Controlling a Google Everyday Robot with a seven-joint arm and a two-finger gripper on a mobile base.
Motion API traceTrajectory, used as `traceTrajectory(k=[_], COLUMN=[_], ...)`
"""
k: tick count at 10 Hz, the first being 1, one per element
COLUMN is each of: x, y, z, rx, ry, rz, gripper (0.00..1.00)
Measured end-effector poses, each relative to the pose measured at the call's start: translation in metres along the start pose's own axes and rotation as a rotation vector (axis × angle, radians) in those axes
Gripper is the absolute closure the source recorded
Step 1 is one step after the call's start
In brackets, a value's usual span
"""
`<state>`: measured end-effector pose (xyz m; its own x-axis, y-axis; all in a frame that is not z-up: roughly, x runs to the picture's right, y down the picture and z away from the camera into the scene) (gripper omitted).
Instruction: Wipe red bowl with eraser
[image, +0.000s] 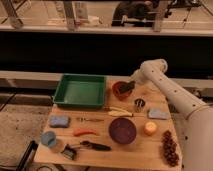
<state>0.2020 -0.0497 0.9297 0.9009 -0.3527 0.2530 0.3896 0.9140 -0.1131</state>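
Note:
The red bowl (120, 91) is small, round and orange-red, and stands on the wooden table just right of the green tray. My gripper (127, 87) reaches in from the right on the white arm (165, 87) and sits over the bowl's right half, above its rim. It is shut on the eraser (125, 88), a small dark block that is above the bowl's opening. The eraser and gripper hide part of the bowl's inside.
A green tray (80, 91) sits at back left. A larger maroon bowl (122, 130), a small metal cup (139, 104), an orange cup (150, 128), blue-grey pads (60, 121) (158, 114), a red chili (84, 132), grapes (169, 147) and utensils lie on the table (105, 152).

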Motion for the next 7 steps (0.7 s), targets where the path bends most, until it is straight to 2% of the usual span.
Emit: traceTrajectory(k=[4,7], x=[0.013,0.009], y=[0.0079,0.0004], z=[0.0092,0.0133], rx=[-0.014,-0.011], ry=[0.026,0.038], rz=[0.01,-0.005], gripper=[1.0,1.0])
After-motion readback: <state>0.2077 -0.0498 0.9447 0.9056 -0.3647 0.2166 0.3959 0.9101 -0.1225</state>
